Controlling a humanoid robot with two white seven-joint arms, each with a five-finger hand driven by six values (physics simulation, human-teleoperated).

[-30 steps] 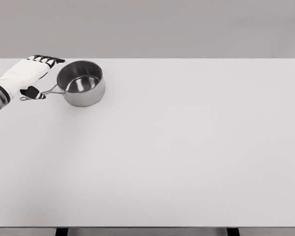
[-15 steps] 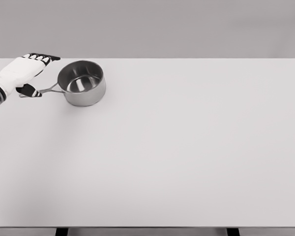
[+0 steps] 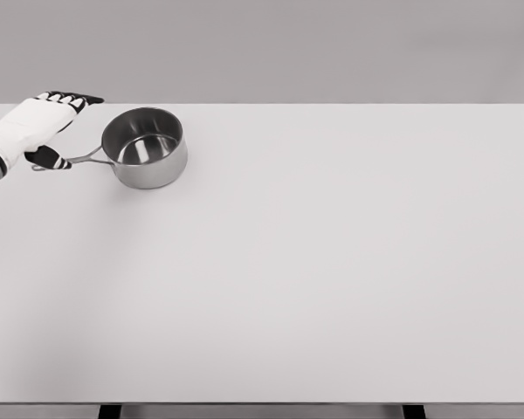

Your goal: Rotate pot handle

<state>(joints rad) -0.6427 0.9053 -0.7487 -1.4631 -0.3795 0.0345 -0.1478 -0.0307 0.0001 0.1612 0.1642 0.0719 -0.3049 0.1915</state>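
One pot (image 3: 145, 147) stood on one table (image 3: 332, 262), with one handle (image 3: 86, 160) reaching to the thumb side of the fingers (image 3: 70, 99). One hand, the left hand (image 3: 33, 127), was in view. Nothing more of any kind could be counted there.

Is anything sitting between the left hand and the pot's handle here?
Nothing visible. The left hand is already at the outer end of the pot handle, thumb over it; only bare table surrounds the pot.

White left hand (image 3: 32, 127), black fingertips, dark-banded wrist.
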